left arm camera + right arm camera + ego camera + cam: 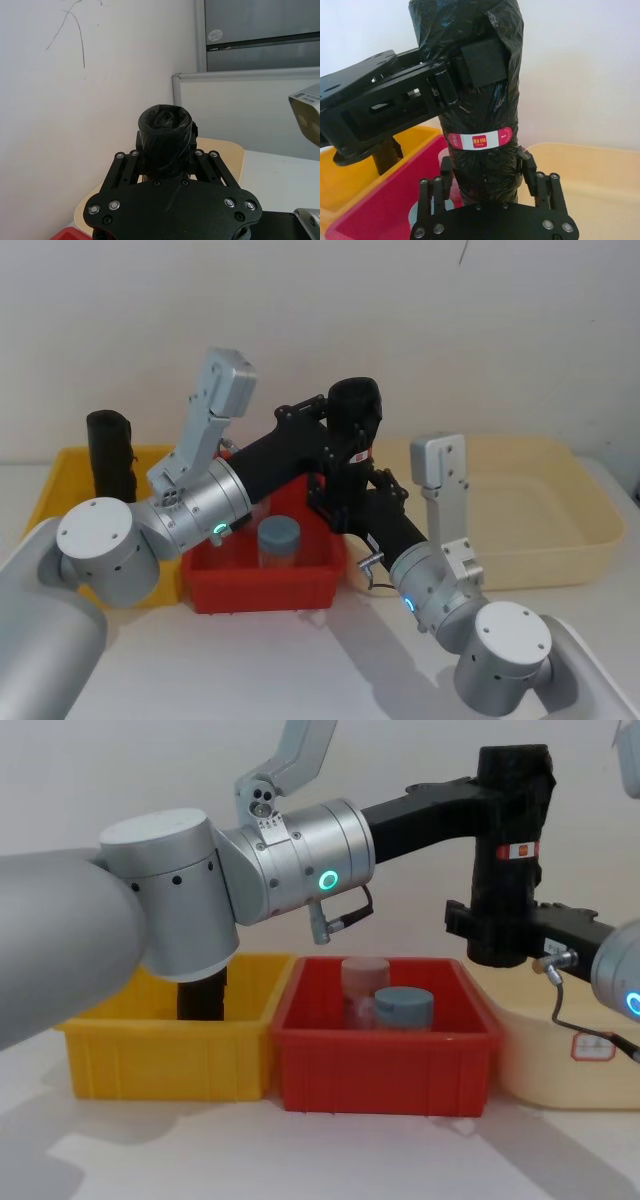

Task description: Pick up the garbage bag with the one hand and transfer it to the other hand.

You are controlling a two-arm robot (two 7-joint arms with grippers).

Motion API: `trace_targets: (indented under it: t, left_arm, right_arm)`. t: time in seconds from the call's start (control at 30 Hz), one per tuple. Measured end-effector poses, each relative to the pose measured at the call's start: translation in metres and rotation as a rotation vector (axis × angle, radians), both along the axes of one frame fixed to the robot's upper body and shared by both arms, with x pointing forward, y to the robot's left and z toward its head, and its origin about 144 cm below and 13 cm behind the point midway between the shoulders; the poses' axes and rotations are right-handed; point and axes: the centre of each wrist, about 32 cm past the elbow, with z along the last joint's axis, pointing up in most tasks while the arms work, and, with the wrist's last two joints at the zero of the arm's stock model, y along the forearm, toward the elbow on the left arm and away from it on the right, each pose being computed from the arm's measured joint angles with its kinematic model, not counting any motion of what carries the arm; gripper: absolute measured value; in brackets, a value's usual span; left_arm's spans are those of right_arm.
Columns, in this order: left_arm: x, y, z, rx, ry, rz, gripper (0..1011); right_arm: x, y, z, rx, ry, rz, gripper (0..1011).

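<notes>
- Far left, a shorter unlabelled black plastic roll [110, 455] stands upright, well apart from the work. In the chest view the silver left arm [300, 855] hides its top.
- The black angular left tool [505, 792], on the green-lit wrist, pinches the upper part of the tall, black, crinkled-plastic garbage bag [505, 890].
- The garbage bag hangs upright in the air, above where the red bin meets the cream tub. A small red-and-white label [480, 140] bands its side.
- The slim black right tool [500, 935], on the blue-lit wrist, sits around the bag's lower end, its fingers still wide open and closing.
- Three containers stand on the white table [300, 1150]:
  - a yellow plastic bin [170, 1065] holding the unlabelled roll;
  - a red plastic bin [385, 1065] holding two clear jars, one pink-lidded [365, 975] and one blue-grey-lidded [403, 1005];
  - a wide cream tub [540, 560] at the right.
</notes>
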Motion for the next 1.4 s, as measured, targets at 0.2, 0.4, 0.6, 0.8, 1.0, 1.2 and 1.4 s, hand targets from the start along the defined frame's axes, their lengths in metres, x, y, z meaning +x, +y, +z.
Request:
trace_targets:
  t: [0.2,0.4,0.6,0.8,1.0,1.2,1.4]
  left_arm:
    - [0.0000,0.0000,0.0000,0.000,0.000,0.000,404]
    - [0.0000,0.0000,0.0000,0.000,0.000,0.000,404]
    - [0.0000,0.0000,0.0000,0.000,0.000,0.000,404]
    - [0.0000,0.0000,0.0000,0.000,0.000,0.000,404]
    - [0.0000,0.0000,0.0000,0.000,0.000,0.000,447]
    - [0.0000,0.0000,0.0000,0.000,0.000,0.000,659]
    - [0.0000,0.0000,0.0000,0.000,0.000,0.000,812]
  right_arm:
    - [0.0011,-0.0002,0.0017,-0.002,0.009,-0.001,692]
    - [0.0017,-0.0004,0.0029,-0.001,0.017,0.000,518]
    - [0.0019,-0.0005,0.0039,0.000,0.021,0.001,516]
    - [0.0018,-0.0007,0.0043,0.003,0.024,0.000,516]
    - [0.0017,-0.0009,0.0046,0.002,0.025,0.003,516]
    - [0.0015,-0.0014,0.0063,0.001,0.020,0.005,516]
    - [0.0014,-0.0019,0.0079,0.001,0.018,0.004,516]
